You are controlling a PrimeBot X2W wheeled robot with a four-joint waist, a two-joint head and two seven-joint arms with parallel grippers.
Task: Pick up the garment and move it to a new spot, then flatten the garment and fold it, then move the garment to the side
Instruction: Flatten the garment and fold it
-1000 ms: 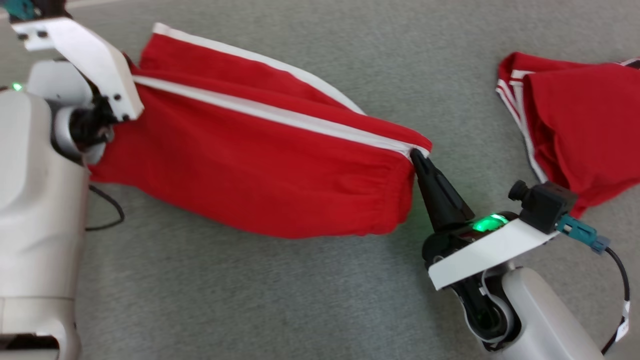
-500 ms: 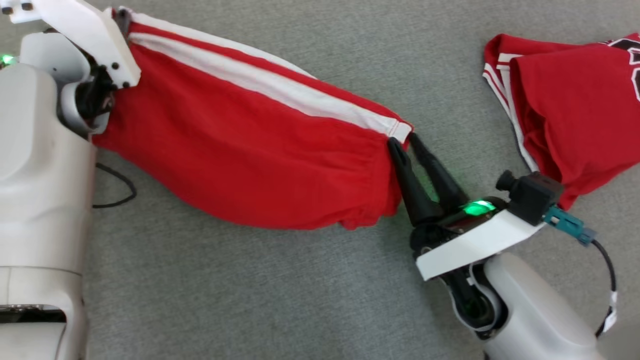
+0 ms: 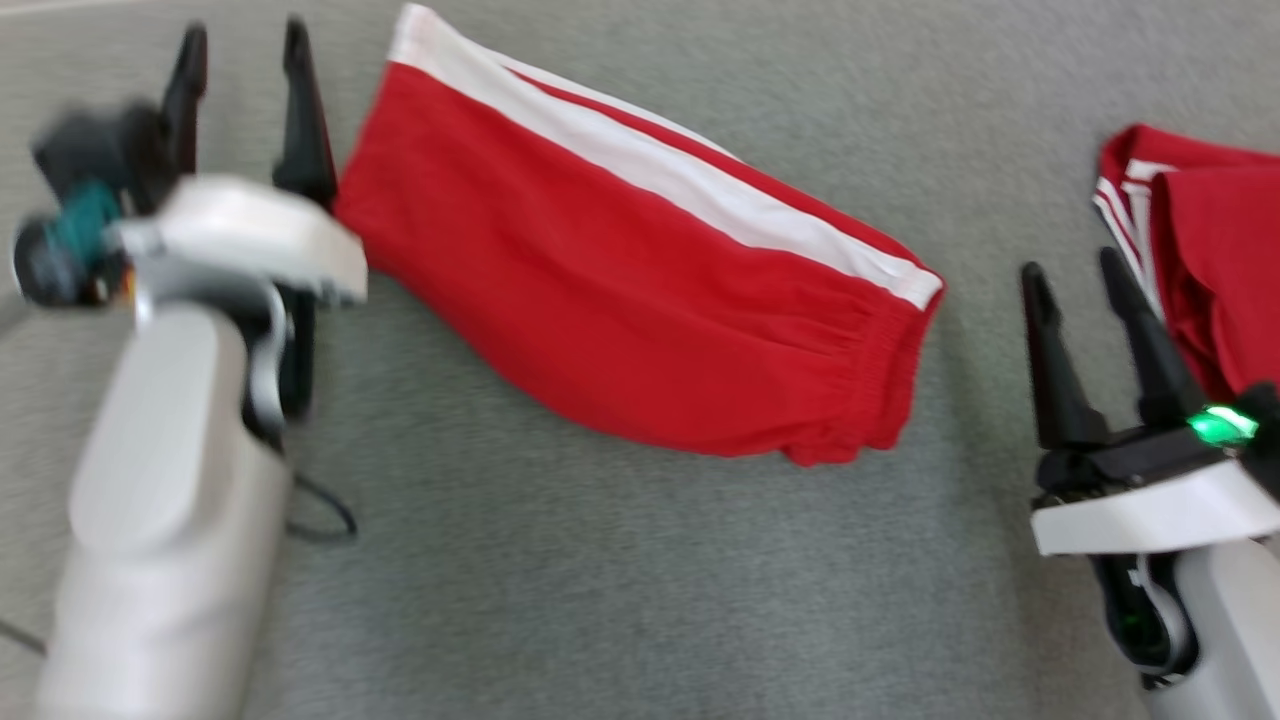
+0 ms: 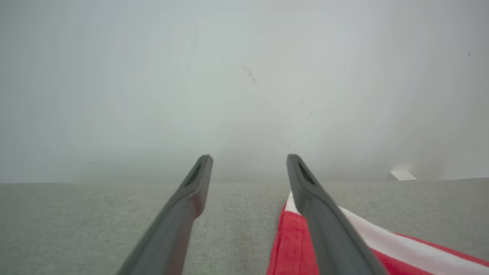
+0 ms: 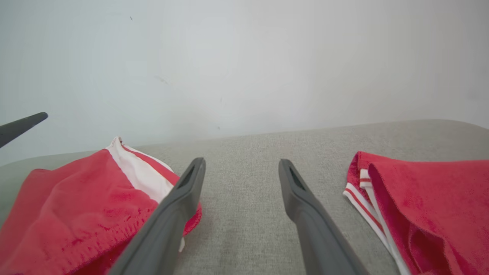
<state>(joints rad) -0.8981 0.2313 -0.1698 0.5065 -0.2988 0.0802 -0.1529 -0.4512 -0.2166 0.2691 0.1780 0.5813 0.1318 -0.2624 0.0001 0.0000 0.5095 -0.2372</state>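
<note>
Cloth of bright red lies flat across the middle of the grey counter (image 3: 600,560): the garment (image 3: 620,290), folded into a long shape running from far left to near right. A white stripe (image 3: 680,180) follows its far edge, and a gathered waistband (image 3: 880,340) closes its right end. It lies free of both grippers.

The left gripper (image 3: 242,35) stands at the garment's left end, its two dark fingers spread well apart and empty. The finger nearer the cloth sits just beside the red edge; that arm is blurred, so whether it touches cannot be told. In the left wrist view the same finger crosses in front of the garment's striped corner, with bare counter between the fingers.

The right gripper (image 3: 1070,265) is to the right of the waistband and apart from it, fingers likewise spread wide with grey counter between them. A green light (image 3: 1220,425) glows at its base.

A second red garment (image 3: 1220,270), with thin white stripes along its edge, lies at the far right, just beside the right gripper's outer finger. A dark cable (image 3: 325,515) loops on the counter by the left arm.
</note>
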